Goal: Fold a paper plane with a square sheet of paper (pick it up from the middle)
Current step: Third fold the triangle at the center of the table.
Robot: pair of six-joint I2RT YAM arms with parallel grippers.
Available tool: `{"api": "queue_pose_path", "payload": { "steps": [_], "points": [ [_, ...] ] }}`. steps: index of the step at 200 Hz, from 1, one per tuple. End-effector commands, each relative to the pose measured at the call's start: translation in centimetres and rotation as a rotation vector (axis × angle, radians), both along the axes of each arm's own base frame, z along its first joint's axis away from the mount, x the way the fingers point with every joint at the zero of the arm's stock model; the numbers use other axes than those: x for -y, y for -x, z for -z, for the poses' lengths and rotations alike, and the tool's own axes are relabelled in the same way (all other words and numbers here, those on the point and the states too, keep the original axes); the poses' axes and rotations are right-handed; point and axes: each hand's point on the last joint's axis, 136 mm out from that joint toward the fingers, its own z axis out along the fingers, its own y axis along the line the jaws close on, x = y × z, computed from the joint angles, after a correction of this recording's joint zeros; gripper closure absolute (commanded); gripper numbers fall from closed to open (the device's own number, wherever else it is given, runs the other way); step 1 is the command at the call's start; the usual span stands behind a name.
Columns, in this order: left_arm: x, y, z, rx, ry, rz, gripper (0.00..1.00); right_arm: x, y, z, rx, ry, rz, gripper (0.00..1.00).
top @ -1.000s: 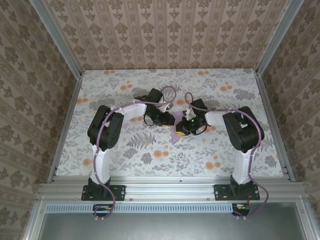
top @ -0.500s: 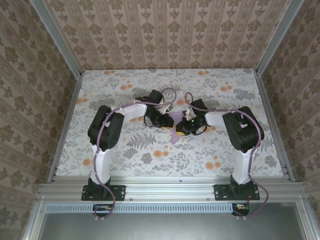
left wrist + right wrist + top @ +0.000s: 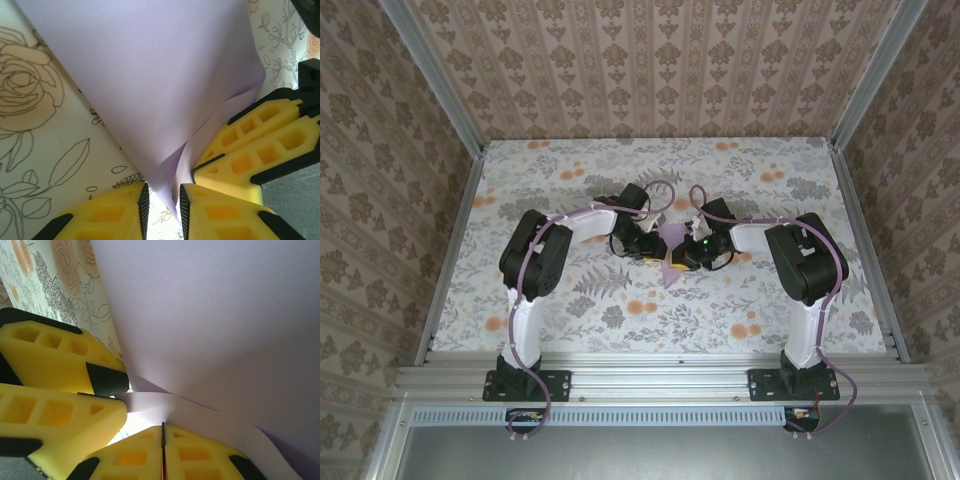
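Floral-patterned desk (image 3: 600, 320) inside a wallpapered enclosure, seen from above and behind. Nearest, an aluminium rail (image 3: 660, 378) carries the bases of the left arm (image 3: 532, 262) and the right arm (image 3: 807, 262), which bend inward so that both claws meet over mid-desk.

Between them the sheet of paper (image 3: 668, 270), pale lilac and creased to a point, lies mostly flat, with a fold raised at the claws. Whether its point touches the desk cannot be told.

Right claw (image 3: 162, 432): yellow fingers pressed together with a flap of the sheet caught in the seam, so this claw holds the paper.

Left claw (image 3: 162, 200): fingers a narrow slot apart, with the sheet's lower corner in the slot. Desk pattern shows through the gap, and whether either pad presses the paper cannot be told. The two claws sit just beside each other.

Farthest, the striped walls (image 3: 660, 60).

Step in hand, as judged: a mid-fold regrasp, with the left claw taking hold near the point while the right steadies the sheet. The next move calls for a square pinch on the crease before the right lets go. Thin paper will likely buckle if the claws pull unevenly. No dart is finished yet.
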Motion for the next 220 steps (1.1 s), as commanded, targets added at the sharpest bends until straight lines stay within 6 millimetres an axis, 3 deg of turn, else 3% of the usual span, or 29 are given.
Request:
{"api": "queue_pose_path", "payload": {
  "steps": [1,145,220],
  "points": [
    [0.2,-0.1,0.5,0.004,-0.015,0.029,0.74,0.6,1.5,2.5,-0.067,0.05,0.002,0.89],
    [-0.2,-0.2,1.1,0.036,-0.093,0.062,0.83,0.8,1.5,2.8,-0.077,0.065,0.005,0.89],
    [0.1,-1.2,-2.9,0.102,-0.049,0.024,0.79,1.2,1.9,3.8,-0.105,0.096,-0.001,0.89]
  ]
}}
